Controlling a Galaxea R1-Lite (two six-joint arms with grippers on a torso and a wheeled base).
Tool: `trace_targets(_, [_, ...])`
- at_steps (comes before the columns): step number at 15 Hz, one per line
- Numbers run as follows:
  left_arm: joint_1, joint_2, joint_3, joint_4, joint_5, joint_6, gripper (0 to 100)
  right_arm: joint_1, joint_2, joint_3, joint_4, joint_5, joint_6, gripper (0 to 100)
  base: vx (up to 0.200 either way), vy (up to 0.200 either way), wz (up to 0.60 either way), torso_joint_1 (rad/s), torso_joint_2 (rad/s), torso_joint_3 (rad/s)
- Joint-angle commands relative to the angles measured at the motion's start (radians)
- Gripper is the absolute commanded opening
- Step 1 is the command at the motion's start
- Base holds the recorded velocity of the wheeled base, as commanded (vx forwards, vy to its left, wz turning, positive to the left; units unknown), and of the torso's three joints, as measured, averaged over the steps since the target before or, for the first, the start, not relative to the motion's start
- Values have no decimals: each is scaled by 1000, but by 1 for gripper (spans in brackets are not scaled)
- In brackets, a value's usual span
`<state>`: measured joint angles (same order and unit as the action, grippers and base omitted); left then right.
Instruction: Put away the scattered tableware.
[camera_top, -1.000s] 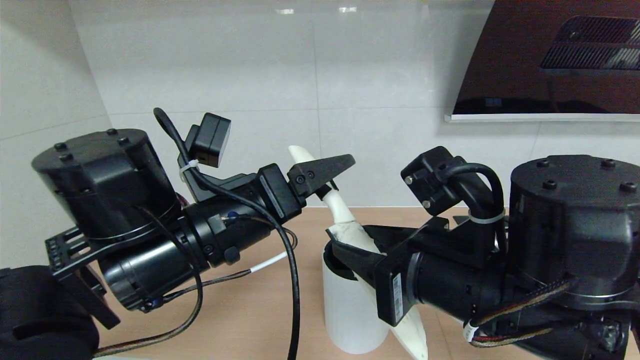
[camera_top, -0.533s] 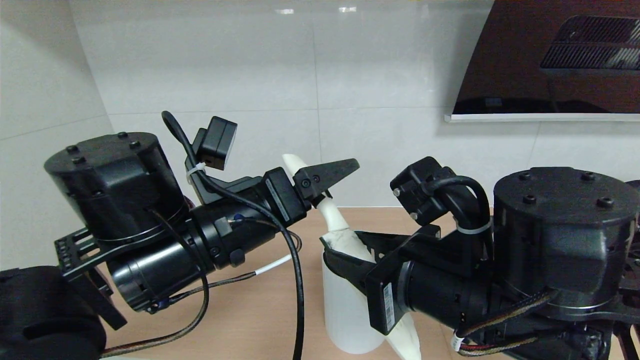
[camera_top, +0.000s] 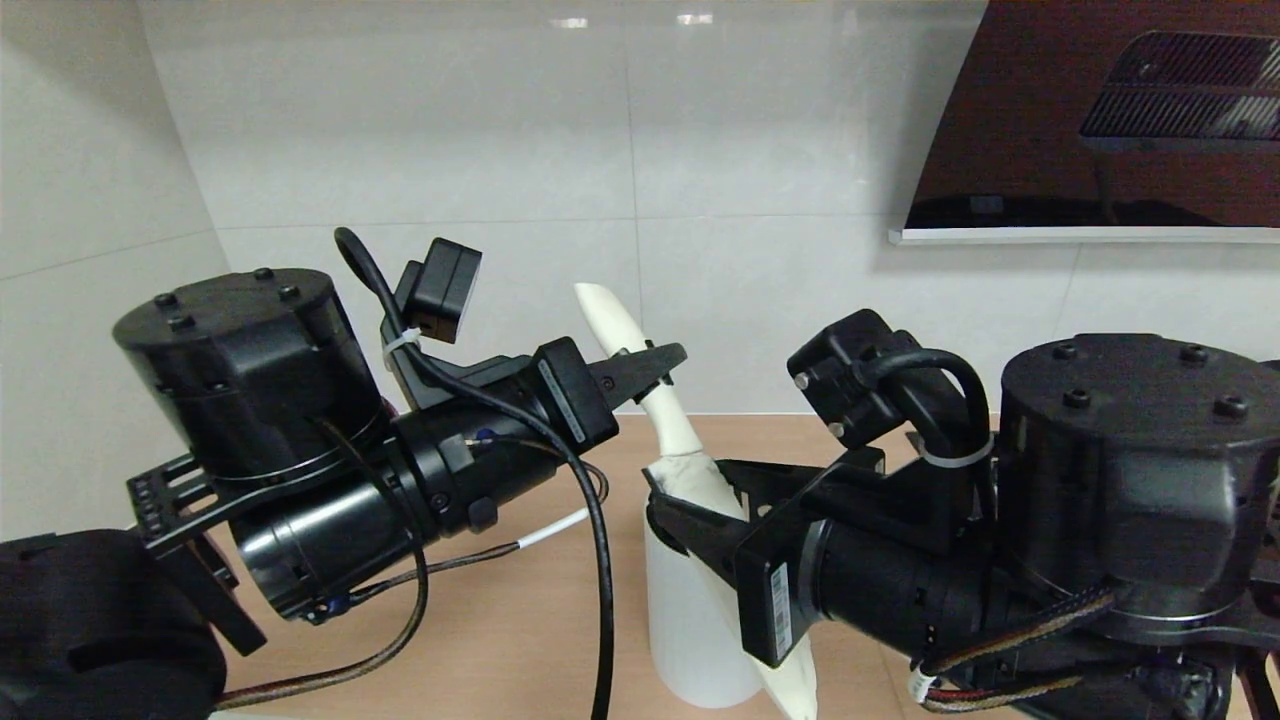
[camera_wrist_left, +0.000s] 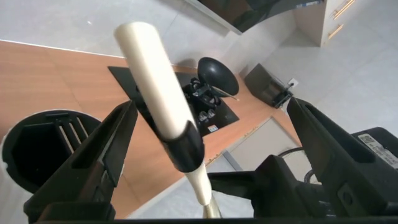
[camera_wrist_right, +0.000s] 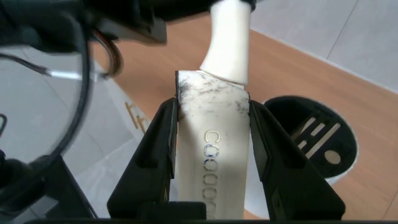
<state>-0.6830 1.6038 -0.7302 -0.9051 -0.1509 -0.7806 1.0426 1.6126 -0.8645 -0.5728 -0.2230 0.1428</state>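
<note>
Left gripper (camera_top: 655, 362): closed. Its fingers (camera_wrist_left: 112, 143) clasp the knife handle (camera_wrist_left: 155, 81).

White knife (camera_top: 610, 320): held off the wooden countertop (camera_top: 500, 620), tilted. The handle end points up and far. A black collar sits where the handle narrows, and the broad blade (camera_wrist_right: 211, 162) with a row of oval holes slants down toward the near side.

White cylindrical holder (camera_top: 690, 620), black inside: stands upright on the countertop under the knife. In the right wrist view its opening (camera_wrist_right: 317, 143) lies beside the blade, not under it.

Right gripper (camera_top: 695, 485): clenched on the blade just below the handle, one finger against each edge.

Far right: dark range hood (camera_top: 1100, 120) on the tiled wall.
</note>
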Motion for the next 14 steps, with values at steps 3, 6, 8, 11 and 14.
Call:
trace_targets(3, [0, -4, -1, 2, 1, 0, 0, -6, -17, 5, -2, -3, 0, 0, 0, 0, 0, 0, 0, 0])
trace_targets(6, [0, -4, -6, 3, 2, 0, 0, -9, -17, 5, -2, -4, -2, 0, 0, 0, 0, 0, 0, 0])
trace_targets(8, [0, -5, -14, 12, 5, 3, 0, -9, -17, 5, -2, -12, -2, 100, 0, 0, 0, 0, 0, 0])
trace_targets(11, [-15, -1, -72, 112, 68, 9, 0, -9, -17, 5, -2, -12, 0, 100, 0, 0, 0, 0, 0, 0])
trace_targets(14, [-20, -1, -140, 201, 140, 17, 0, -18, -46, 7, -2, -30, 0, 100, 0, 0, 0, 0, 0, 0])
